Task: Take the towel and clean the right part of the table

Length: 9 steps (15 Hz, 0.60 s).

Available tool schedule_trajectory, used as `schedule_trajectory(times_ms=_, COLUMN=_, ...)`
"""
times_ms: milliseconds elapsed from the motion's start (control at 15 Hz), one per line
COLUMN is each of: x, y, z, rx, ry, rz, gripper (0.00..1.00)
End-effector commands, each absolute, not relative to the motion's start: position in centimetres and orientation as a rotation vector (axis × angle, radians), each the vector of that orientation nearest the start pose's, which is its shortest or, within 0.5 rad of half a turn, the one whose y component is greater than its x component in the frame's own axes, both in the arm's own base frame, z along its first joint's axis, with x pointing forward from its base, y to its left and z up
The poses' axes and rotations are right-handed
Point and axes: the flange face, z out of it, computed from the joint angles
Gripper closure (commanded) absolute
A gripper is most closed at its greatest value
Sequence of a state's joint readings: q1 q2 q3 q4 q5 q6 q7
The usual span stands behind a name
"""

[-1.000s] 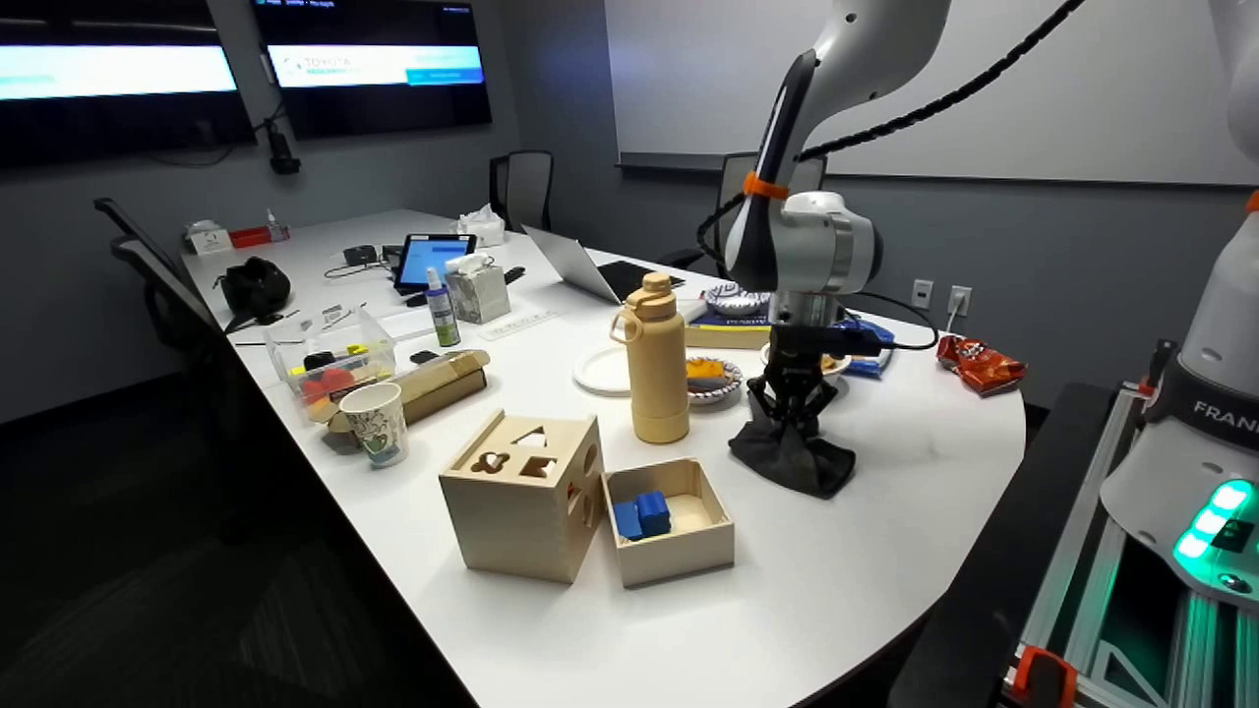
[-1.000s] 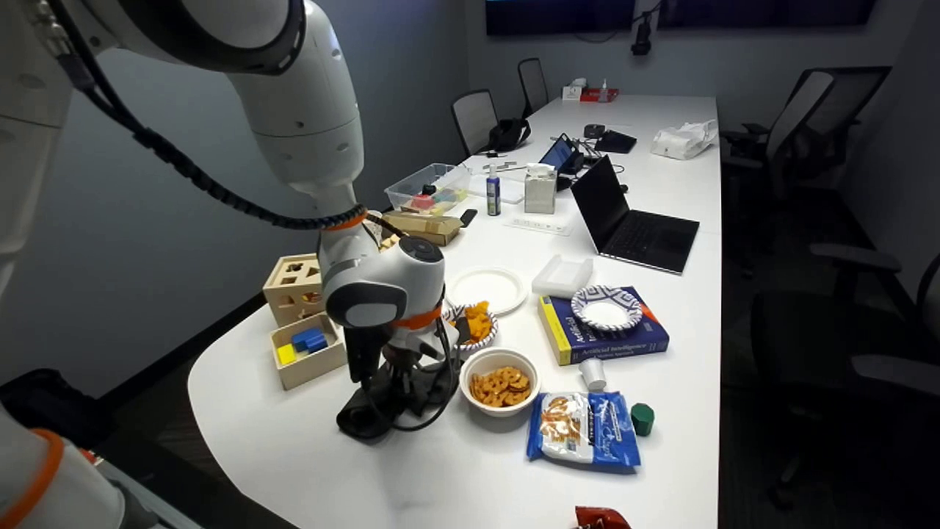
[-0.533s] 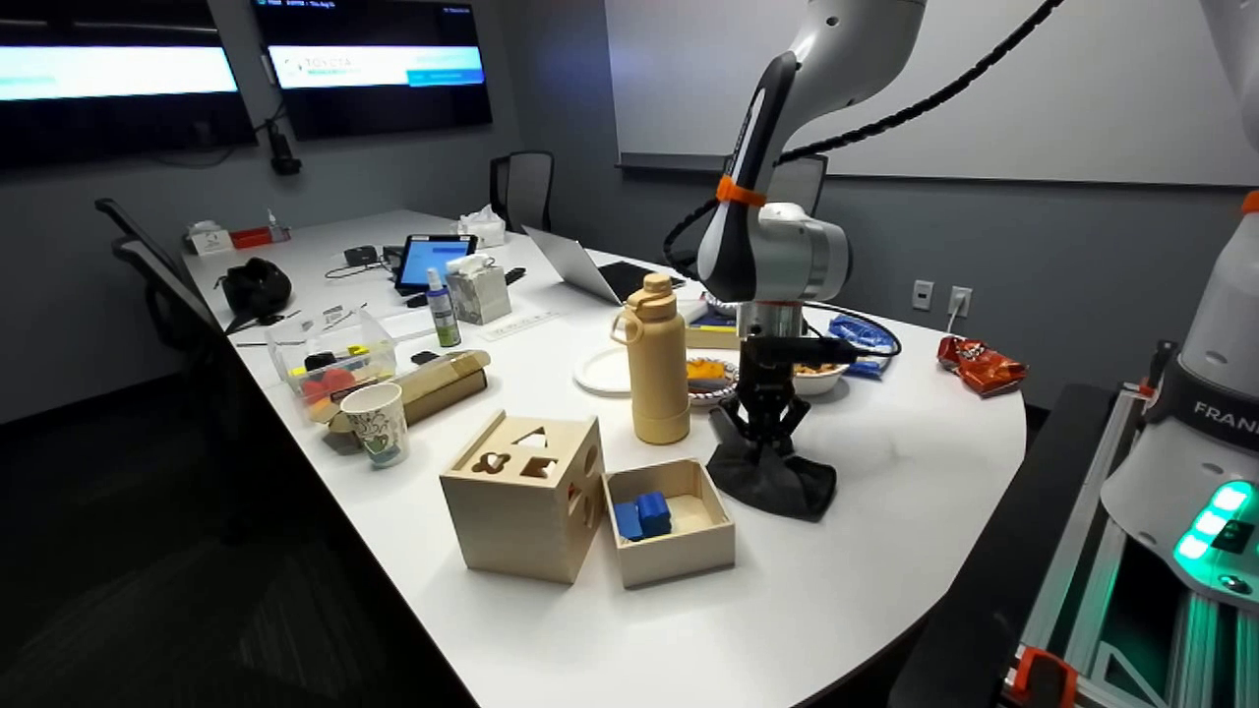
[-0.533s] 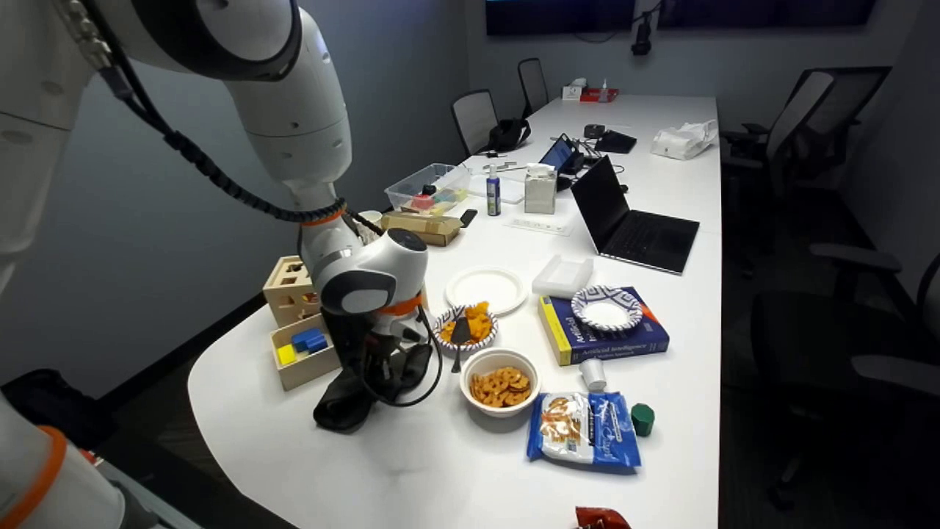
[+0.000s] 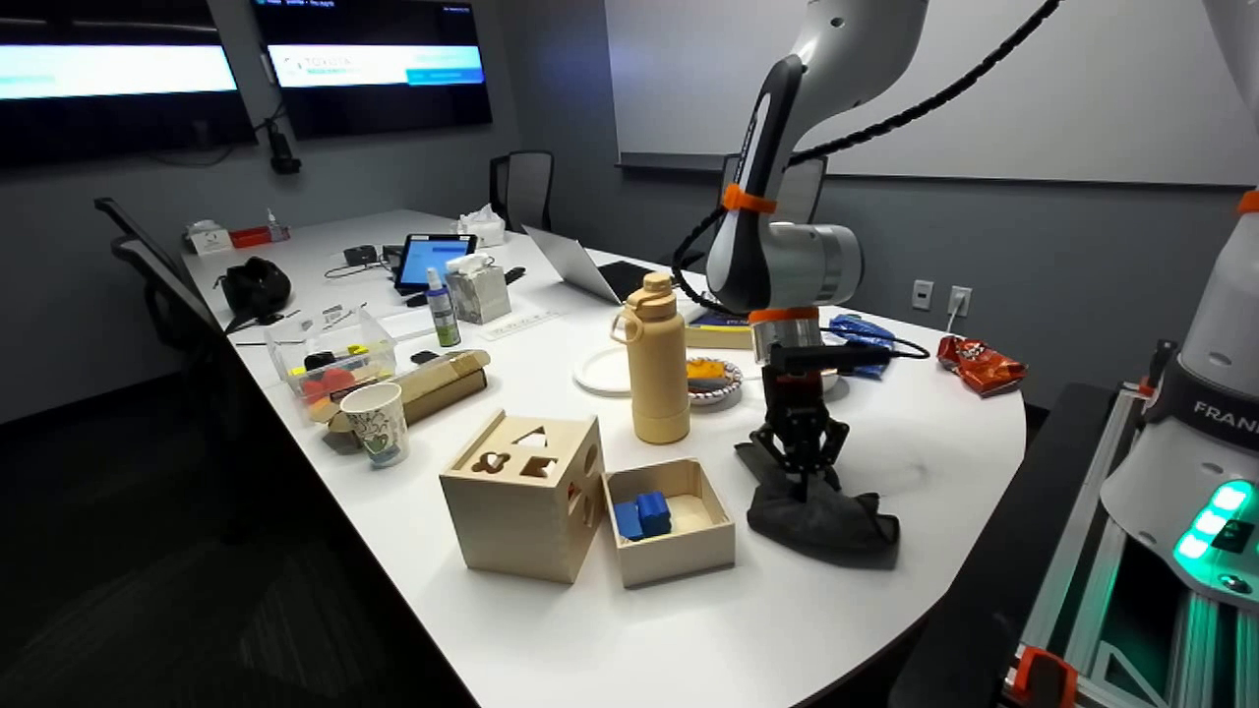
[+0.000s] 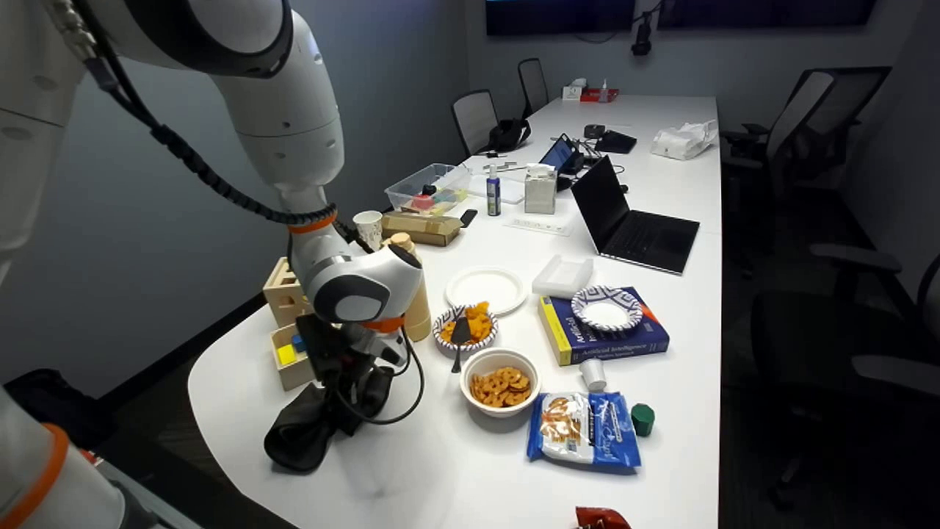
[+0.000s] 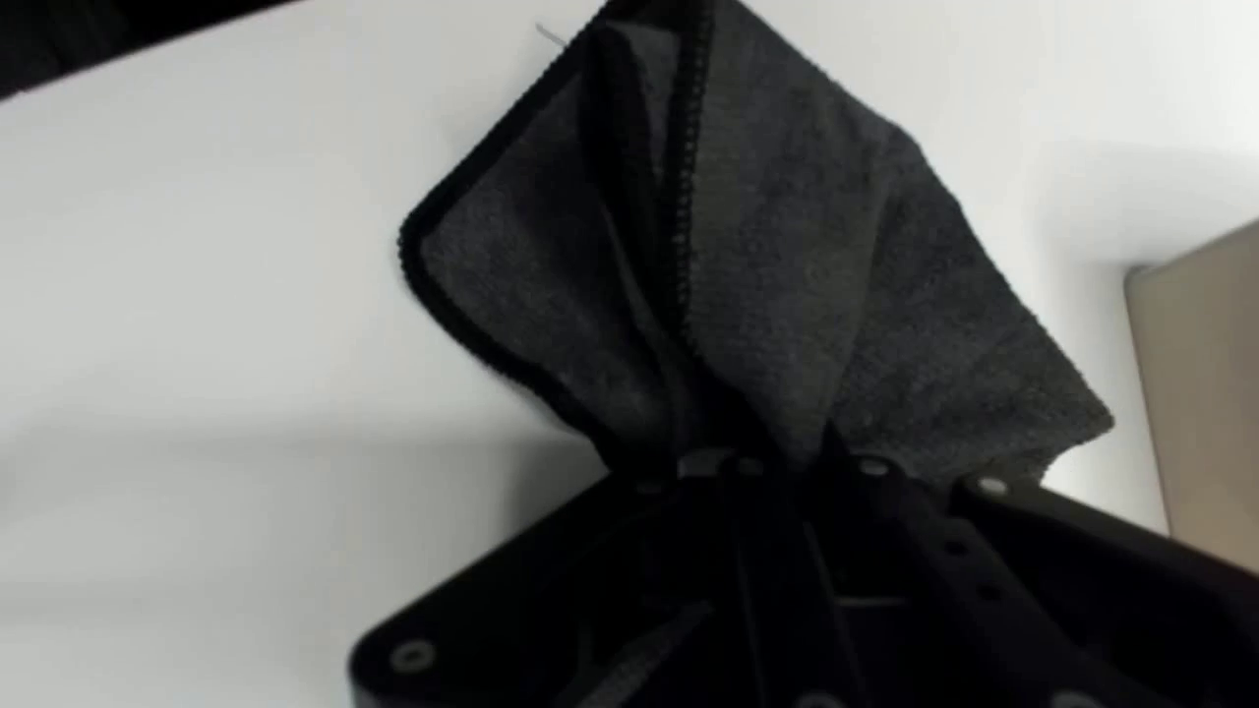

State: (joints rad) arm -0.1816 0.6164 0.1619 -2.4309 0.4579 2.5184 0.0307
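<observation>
The table [image 5: 629, 639] ends in a broad rounded edge on the robot's side, and the dark towel [image 5: 824, 521] lies a little inside that curve, well apart from the straight long edge by the laptop [image 6: 646, 239]. In both exterior views a strip of white table shows between the towel and the rounded edge, and a wider stretch runs from the towel along that edge to the corner where a red snack bag [image 5: 982, 366] lies. On the inner side the room is tighter: an open wooden tray [image 5: 679, 562] holding blue blocks [image 5: 644, 515] and a yellow block [image 6: 286, 355] stands just beside the towel, with a wooden shape box [image 5: 516, 521] close against the tray, and a tan bottle [image 5: 659, 379] stands farther in from the rounded edge. Toward the laptop's edge, a bowl [image 6: 499, 411] of pretzels [image 6: 501, 386] sits across a patch of white from the towel. The gripper [image 5: 802, 474] is clamped on the towel, a gathered fold caught between its fingers; I cannot tell whether their tips touch the table. The towel looks nearly black in the exterior views and dark grey in the wrist view, with a stitched hem [image 7: 686, 197] and deep pleats fanning out from the pinch. There, one rounded corner and one pointed corner lie out to the sides, and the upper end runs out of view.
</observation>
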Motion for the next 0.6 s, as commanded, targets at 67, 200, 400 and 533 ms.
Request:
schedule_trajectory(times_ms=67, x=34.4, y=-2.0, z=3.5, rx=-2.676, ry=0.862, rz=0.852, gripper=0.98)
schedule_trajectory(times_ms=200, x=32.0, y=-4.5, z=2.8, rx=-2.651, ry=0.988, rz=0.855, gripper=0.98)
schedule_trajectory(times_ms=400, x=29.6, y=-8.1, z=3.1, rx=-2.622, ry=1.185, rz=0.803, gripper=0.98)
schedule_trajectory(times_ms=533, x=29.0, y=-10.1, z=3.6, rx=-2.614, ry=1.29, rz=0.738, gripper=0.98)
